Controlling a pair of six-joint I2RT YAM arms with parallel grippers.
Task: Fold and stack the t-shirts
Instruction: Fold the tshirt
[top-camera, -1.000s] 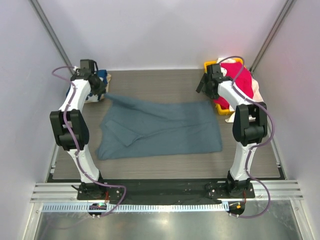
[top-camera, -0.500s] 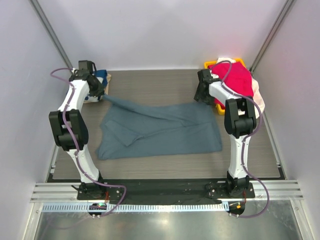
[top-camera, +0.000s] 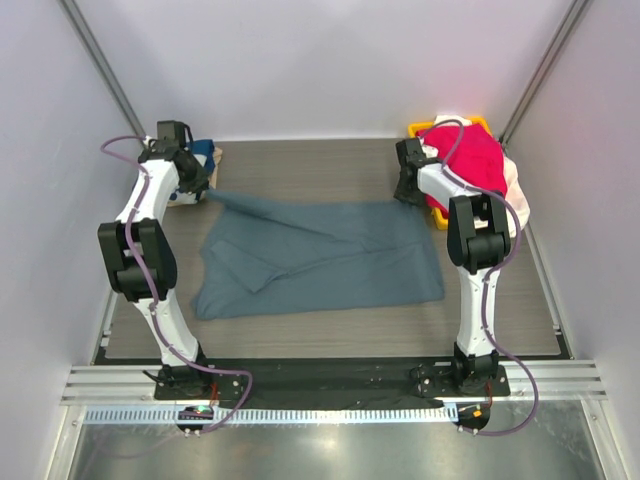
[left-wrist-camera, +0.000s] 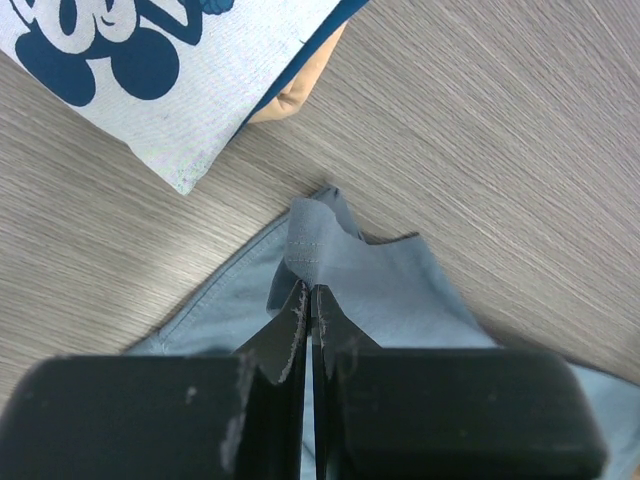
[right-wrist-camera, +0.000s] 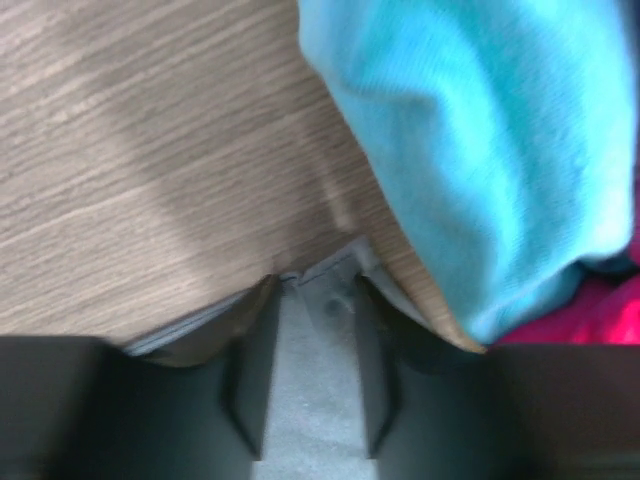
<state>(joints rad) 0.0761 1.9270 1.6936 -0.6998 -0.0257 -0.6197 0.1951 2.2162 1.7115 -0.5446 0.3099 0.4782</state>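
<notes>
From above, the left arm (top-camera: 140, 215) is bent at the elbow and reaches toward the far left. The left jaws hold up a corner of the slate blue-grey t-shirt (top-camera: 320, 260), which lies spread on the tabletop (top-camera: 300, 165). The right arm (top-camera: 470, 230) reaches to the shirt's far right corner, beside the yellow basket (top-camera: 417, 129).

At the left wrist, the left jaws are pressed together, pinching a raised fold of the hem. The navy printed t-shirt (left-wrist-camera: 150, 70) lies just beyond.

At the right wrist, the right jaws stand apart, astride the grey corner. A turquoise t-shirt (right-wrist-camera: 480, 150) hangs close by.
</notes>
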